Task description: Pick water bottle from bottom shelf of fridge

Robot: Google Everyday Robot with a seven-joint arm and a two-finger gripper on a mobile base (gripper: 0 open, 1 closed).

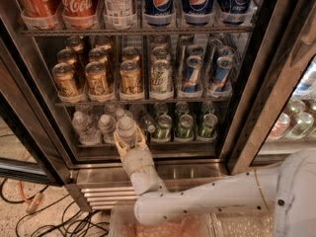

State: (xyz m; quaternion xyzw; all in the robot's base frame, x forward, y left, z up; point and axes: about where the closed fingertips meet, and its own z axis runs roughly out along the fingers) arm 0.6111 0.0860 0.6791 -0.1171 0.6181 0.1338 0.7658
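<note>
The fridge (148, 174) stands open in front of me. On its bottom shelf (170, 148), several clear water bottles with white caps stand at the left (83, 126). My gripper (129, 141) reaches up from below to the shelf's front edge. Its yellowish fingers (118, 146) are closed around one water bottle (126, 128), which stands upright at the front of the row. My white arm (197, 199) runs in from the lower right.
Green cans (185, 126) fill the right of the bottom shelf. Gold and blue cans (96, 78) sit on the rack above, cola cans (74, 1) on top. A glass-fronted cooler (296, 117) stands to the right. Cables (29, 206) lie on the floor at left.
</note>
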